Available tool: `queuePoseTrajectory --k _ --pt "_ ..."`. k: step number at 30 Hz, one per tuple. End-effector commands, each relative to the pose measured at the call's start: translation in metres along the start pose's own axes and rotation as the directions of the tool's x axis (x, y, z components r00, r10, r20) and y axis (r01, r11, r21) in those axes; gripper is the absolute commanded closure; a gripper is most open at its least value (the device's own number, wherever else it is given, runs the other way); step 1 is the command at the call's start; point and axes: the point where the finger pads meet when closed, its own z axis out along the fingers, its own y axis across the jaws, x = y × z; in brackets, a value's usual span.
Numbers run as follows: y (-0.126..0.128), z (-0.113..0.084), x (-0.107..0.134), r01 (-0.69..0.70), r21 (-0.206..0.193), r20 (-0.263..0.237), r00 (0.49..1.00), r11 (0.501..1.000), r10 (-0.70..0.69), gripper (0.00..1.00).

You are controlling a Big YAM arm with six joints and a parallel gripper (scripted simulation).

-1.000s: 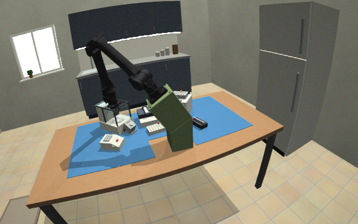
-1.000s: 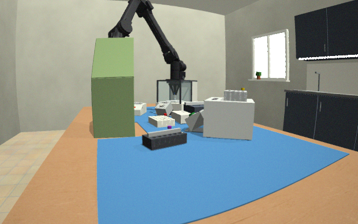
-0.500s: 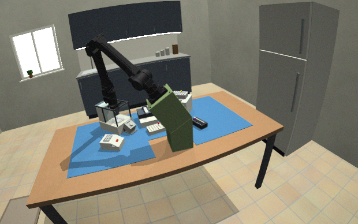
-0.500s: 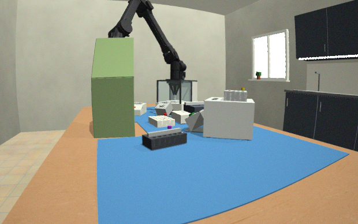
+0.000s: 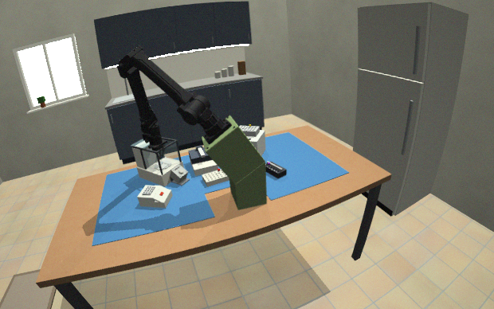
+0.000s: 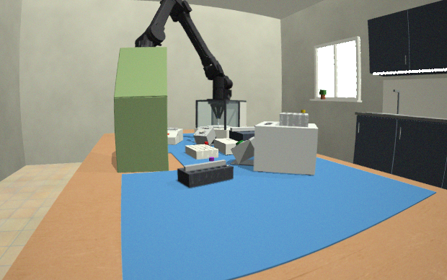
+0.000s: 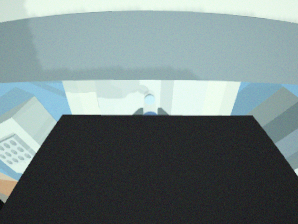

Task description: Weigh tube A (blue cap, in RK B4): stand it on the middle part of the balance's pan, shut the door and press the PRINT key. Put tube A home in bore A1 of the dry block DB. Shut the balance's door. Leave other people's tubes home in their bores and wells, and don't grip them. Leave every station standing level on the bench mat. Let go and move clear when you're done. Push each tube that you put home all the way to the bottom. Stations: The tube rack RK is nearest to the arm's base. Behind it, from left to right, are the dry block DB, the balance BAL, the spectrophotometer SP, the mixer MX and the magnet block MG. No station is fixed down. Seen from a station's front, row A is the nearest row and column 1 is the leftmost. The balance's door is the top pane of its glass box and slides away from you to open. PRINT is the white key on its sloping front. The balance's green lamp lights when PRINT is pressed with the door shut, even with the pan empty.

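While the end effector (image 5: 161,157) (image 6: 218,117) (image 7: 151,112) reaches down inside the balance's glass box (image 5: 178,150) (image 6: 225,112), its nearly closed fingers grip blue-capped tube A (image 7: 150,104) between them.

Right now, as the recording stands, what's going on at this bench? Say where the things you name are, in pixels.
The arm has reached down through the open top of the balance (image 5: 149,174) (image 6: 197,115) (image 7: 200,99), and its gripper (image 5: 159,154) (image 6: 218,117) (image 7: 151,112) is closed on the blue-capped tube A (image 7: 149,104) inside the glass box. Whether the tube's bottom touches the pan is too hard to tell. The weighing isn't finished: the door is open, and tube A is not yet in the dry block (image 5: 153,202) (image 6: 176,137) (image 7: 25,122).
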Motion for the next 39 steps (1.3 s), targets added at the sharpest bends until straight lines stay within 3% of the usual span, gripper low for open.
queuePoseTrajectory --k 1,19,20,39 --pt "0.0013 0.0078 -0.0046 0.002 0.0 0.001 1.0 1.0 -0.002 0.91" --pt "0.0013 0.0078 -0.0046 0.002 0.0 0.001 1.0 1.0 -0.002 0.91" --pt "-0.0026 0.0036 0.0015 -0.007 0.002 -0.015 1.0 1.0 0.007 0.91" --pt "0.0013 0.0078 -0.0052 0.003 0.0 0.003 1.0 1.0 -0.003 0.91"
